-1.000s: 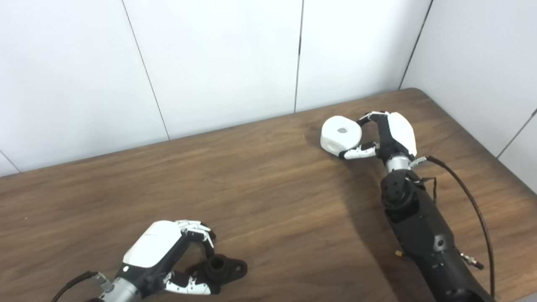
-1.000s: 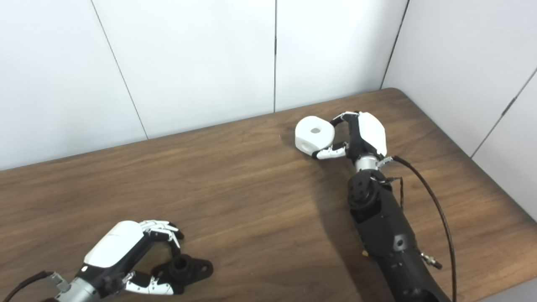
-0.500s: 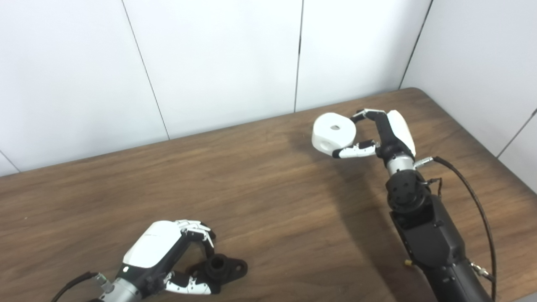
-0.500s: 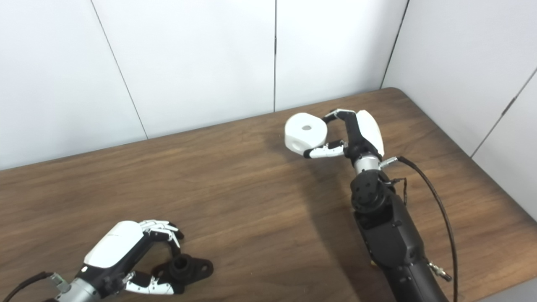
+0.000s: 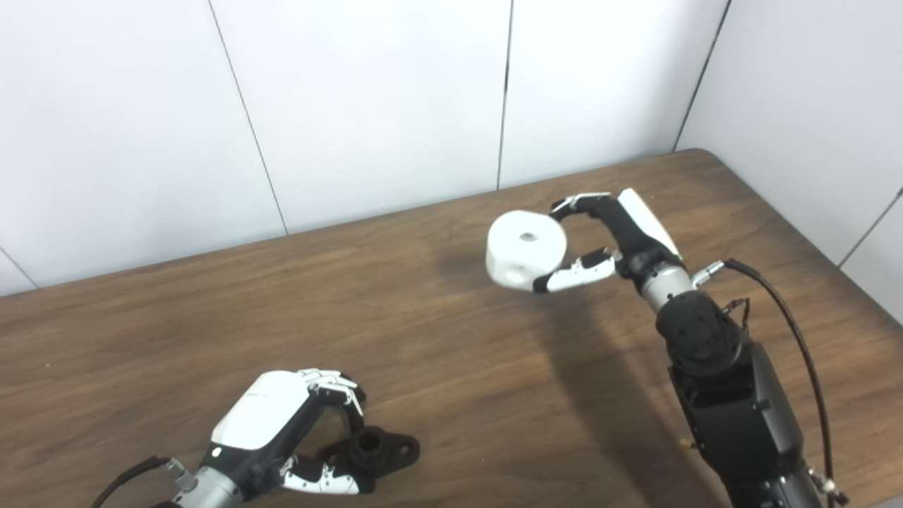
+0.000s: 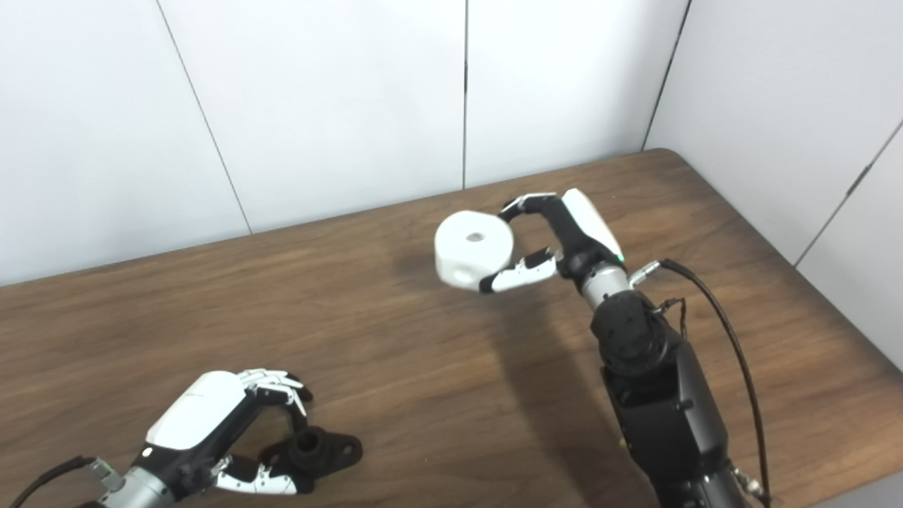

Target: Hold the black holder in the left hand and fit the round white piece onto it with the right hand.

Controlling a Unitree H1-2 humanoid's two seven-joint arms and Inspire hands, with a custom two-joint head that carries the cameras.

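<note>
two items: white piece (image 5: 525, 248) gripped in right hand (image 5: 621, 236), raised; holder (image 5: 372, 451) on desk (image 5: 451, 367), left hand (image 5: 282, 430) clasping it.

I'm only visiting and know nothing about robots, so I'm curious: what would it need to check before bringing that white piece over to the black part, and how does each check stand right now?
1. Round white piece gripped by the right hand: ok, fingers and thumb pinch its rim.
2. White piece lifted off the table: ok, its shadow lies apart beneath it.
3. Black holder held by the left hand: ok, fingers close around it.
4. Holder raised from the table: not ok, it appears to rest on the wood.
5. Piece's centre hole lined up with the holder's post: not ok, they are far apart.
6. Path between them free: ok, nothing lies in between.
</note>
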